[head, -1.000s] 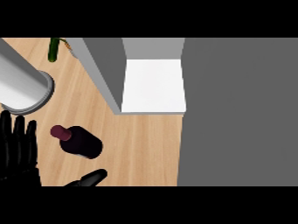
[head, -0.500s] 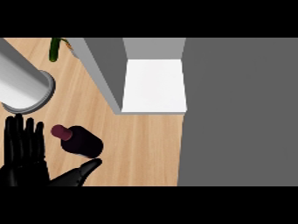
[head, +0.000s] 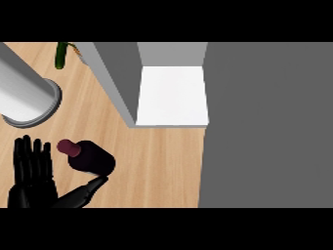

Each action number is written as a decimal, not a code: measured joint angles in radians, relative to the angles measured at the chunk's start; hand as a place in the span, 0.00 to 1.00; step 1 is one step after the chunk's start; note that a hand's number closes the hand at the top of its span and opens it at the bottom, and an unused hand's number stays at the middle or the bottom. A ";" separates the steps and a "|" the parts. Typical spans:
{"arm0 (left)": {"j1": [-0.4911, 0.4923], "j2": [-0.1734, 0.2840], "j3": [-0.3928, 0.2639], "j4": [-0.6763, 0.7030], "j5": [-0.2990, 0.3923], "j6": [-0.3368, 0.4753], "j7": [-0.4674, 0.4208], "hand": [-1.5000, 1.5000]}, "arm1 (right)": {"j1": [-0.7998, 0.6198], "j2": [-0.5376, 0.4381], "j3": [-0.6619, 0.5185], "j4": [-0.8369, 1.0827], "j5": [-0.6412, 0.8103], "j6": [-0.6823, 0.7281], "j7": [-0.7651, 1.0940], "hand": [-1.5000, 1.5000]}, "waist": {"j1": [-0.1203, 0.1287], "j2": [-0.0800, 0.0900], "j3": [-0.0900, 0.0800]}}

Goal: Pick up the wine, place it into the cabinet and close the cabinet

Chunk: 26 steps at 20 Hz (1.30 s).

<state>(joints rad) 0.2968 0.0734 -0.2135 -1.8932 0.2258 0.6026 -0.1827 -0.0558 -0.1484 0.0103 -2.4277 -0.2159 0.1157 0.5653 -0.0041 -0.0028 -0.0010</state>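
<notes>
Dark wine bottle (head: 90,157) stands between the robot hand's (head: 33,178) fingers and thumb.

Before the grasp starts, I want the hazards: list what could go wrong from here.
1. The hand is open just left of the wine, thumb below it. A sideways nudge might tip or roll the bottle instead of catching it.
2. The grey cylinder stands close above the hand and could be bumped on the lift.
3. The cabinet opening looks narrow, so the bottle may clip its wall.

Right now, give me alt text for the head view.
An open black hand reaches beside a dark wine bottle on a wooden counter, its thumb below the bottle. Beyond stands an open cabinet, with a white cylinder at left.
</notes>
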 measured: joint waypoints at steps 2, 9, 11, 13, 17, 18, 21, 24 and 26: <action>0.012 -0.005 0.018 0.029 0.023 -0.028 -0.035 0.00 | -0.007 0.002 0.003 -0.003 0.001 -0.009 0.014 0.00 | 0.000 0.000 0.000; -0.012 -0.013 0.069 0.170 0.073 -0.131 -0.126 0.00 | -0.005 0.001 -0.011 -0.003 -0.001 0.004 0.015 0.00 | -0.002 0.000 0.000; -0.020 -0.017 0.079 0.205 0.089 -0.159 -0.147 0.00 | -0.006 0.012 0.012 -0.006 0.002 -0.005 0.021 0.00 | -0.003 0.000 0.000; -0.020 -0.023 0.094 0.247 0.104 -0.191 -0.185 0.00 | 0.008 0.011 0.011 -0.006 0.002 0.004 0.017 0.00 | -0.003 0.000 0.000; -0.048 -0.035 0.110 0.299 0.111 -0.215 -0.214 0.00 | -0.004 0.013 0.000 -0.001 0.004 0.005 0.015 0.00 | -0.001 0.001 0.001; -0.061 -0.035 0.118 0.314 0.117 -0.222 -0.214 0.00 | -0.021 0.013 0.002 0.000 0.004 -0.002 0.028 0.00 | 0.000 0.001 0.001; -0.083 -0.052 0.114 0.361 0.113 -0.214 -0.241 0.00 | 0.001 0.018 0.010 -0.006 0.005 0.004 0.021 0.00 | -0.003 0.001 0.001; -0.099 -0.052 0.129 0.403 0.120 -0.236 -0.259 0.00 | 0.010 0.025 0.025 -0.009 0.010 0.000 0.019 0.00 | -0.003 0.001 0.001; -0.120 -0.051 0.148 0.443 0.127 -0.251 -0.276 0.00 | 0.006 0.032 0.039 -0.009 0.014 -0.006 0.017 0.00 | -0.003 0.001 0.001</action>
<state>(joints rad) 0.1773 0.0223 -0.0653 -1.4505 0.3524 0.3520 -0.4590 -0.0493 -0.1166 0.0496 -2.4363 -0.2018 0.1096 0.5821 -0.0068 -0.0020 -0.0003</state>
